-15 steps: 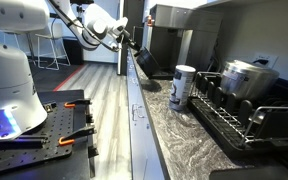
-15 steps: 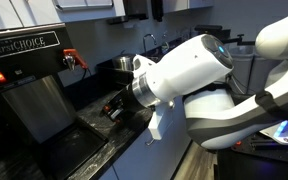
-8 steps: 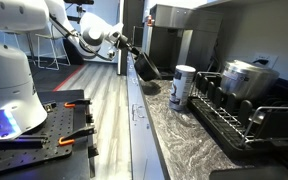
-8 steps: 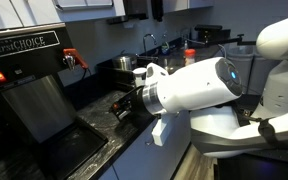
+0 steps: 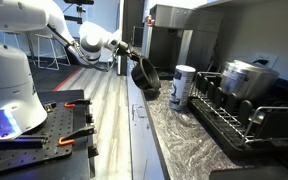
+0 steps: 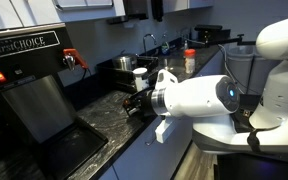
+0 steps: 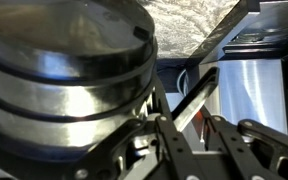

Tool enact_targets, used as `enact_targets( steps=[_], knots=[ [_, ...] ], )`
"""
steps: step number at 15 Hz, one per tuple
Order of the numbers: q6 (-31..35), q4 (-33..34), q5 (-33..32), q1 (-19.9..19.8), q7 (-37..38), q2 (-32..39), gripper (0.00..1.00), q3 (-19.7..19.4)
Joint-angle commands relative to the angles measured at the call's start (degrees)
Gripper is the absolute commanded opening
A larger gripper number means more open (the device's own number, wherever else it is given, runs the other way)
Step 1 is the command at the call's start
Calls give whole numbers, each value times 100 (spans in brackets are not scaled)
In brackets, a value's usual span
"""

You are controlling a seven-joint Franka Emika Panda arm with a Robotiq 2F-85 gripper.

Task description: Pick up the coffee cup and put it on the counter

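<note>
The black coffee cup (image 5: 144, 76) hangs tilted in my gripper (image 5: 134, 60) just above the near edge of the grey veined counter (image 5: 174, 135), in front of the coffee machine. In an exterior view the cup (image 6: 136, 104) shows dark at the tip of my white arm, over the counter (image 6: 102, 118). In the wrist view the cup's round banded body (image 7: 64, 70) fills the upper left. Its dark handle bar (image 7: 196, 98) runs between my fingers, and my gripper (image 7: 192, 122) is shut on it.
A white canister with dark bands (image 5: 183, 86) stands on the counter close beside the cup. A black dish rack (image 5: 234, 112) holds a steel pot (image 5: 246, 76). The coffee machine (image 5: 169, 35) stands at the counter's far end and shows large in an exterior view (image 6: 29, 85).
My gripper has carried the cup away from the coffee machine, lower and nearer the counter's edge beside the white canister. The arm has swung along with it.
</note>
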Motion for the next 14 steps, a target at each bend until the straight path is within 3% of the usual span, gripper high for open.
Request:
enact_targets(
  steps=[1,14],
  knots=[
    [59,94,76,-218,402,-486,7,121],
    [50,1077,-50,-977,624,-1589,7,76]
  ],
)
